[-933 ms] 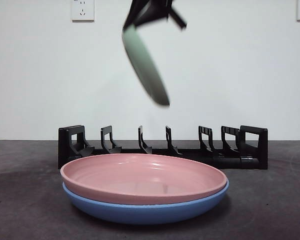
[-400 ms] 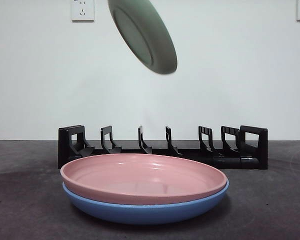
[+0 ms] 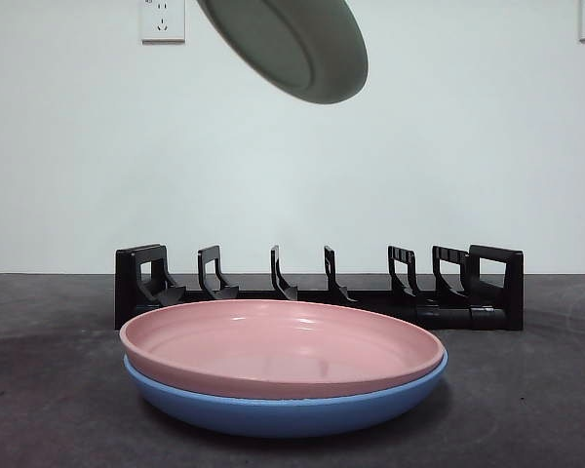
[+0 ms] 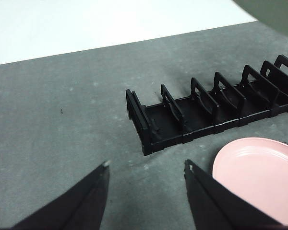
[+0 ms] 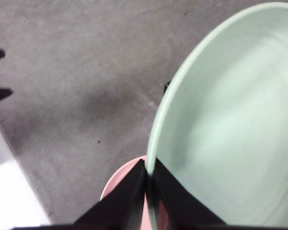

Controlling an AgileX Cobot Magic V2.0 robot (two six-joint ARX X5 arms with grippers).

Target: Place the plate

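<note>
Right gripper (image 5: 149, 184) clamps green plate (image 3: 292, 44) rim, tilted high above rack (image 3: 317, 288); left gripper (image 4: 146, 172) parted.

Right end effector (image 5: 148, 184) clamped, left (image 4: 146, 172) agape.

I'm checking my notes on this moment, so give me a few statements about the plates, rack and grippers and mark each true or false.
1. The right gripper is clamped on the rim of the green plate. True.
2. The green plate sits in a slot of the rack. False: it hangs tilted in the air, high above the rack.
3. The pink plate is stacked on the blue plate. True.
4. The left gripper holds the pink plate. False: its jaws are open and hold nothing.
5. Every rack slot in view is empty. True.
</note>
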